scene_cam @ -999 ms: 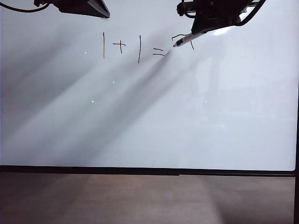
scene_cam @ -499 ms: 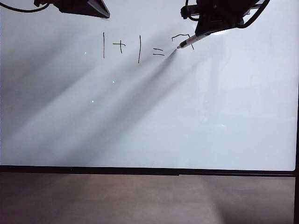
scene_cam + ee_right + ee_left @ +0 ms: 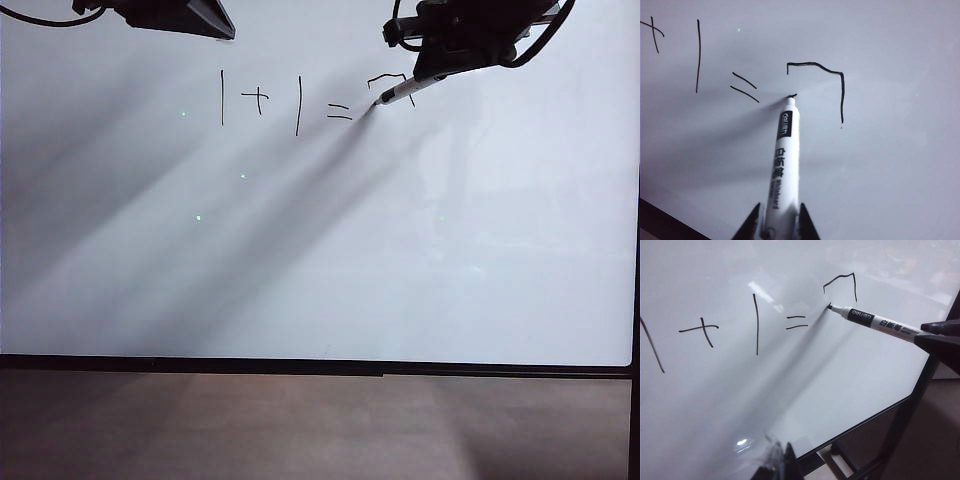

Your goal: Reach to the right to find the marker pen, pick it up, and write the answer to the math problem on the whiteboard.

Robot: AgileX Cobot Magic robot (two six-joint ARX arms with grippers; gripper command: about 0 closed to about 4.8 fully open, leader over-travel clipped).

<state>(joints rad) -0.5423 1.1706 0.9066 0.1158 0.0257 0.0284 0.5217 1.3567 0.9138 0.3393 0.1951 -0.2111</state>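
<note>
The whiteboard [image 3: 320, 250] fills the exterior view. The math problem [image 3: 260, 100] [image 3: 757, 325] [image 3: 697, 55] is written near its top. To the right of the equals bars stands an angular black stroke [image 3: 390, 78] [image 3: 825, 70]. My right gripper [image 3: 430, 70] [image 3: 780, 207] is shut on the marker pen [image 3: 400, 91] [image 3: 880, 322] [image 3: 785, 160]. The pen's dark tip touches the board just under the stroke's left end, where there is a tiny mark. My left gripper [image 3: 175, 15] [image 3: 785, 465] hovers at the top left, shut and empty.
A thin black frame [image 3: 320, 366] borders the board along the bottom and at the right edge [image 3: 636, 300]. Below it lies a brown floor strip [image 3: 320, 425]. A few small green light dots [image 3: 198, 217] show on the board.
The right gripper has shifted slightly, but in the exterior view the pen still lies across the angular stroke. Its tip now sits just below the stroke's left end. The left arm has not moved.
</note>
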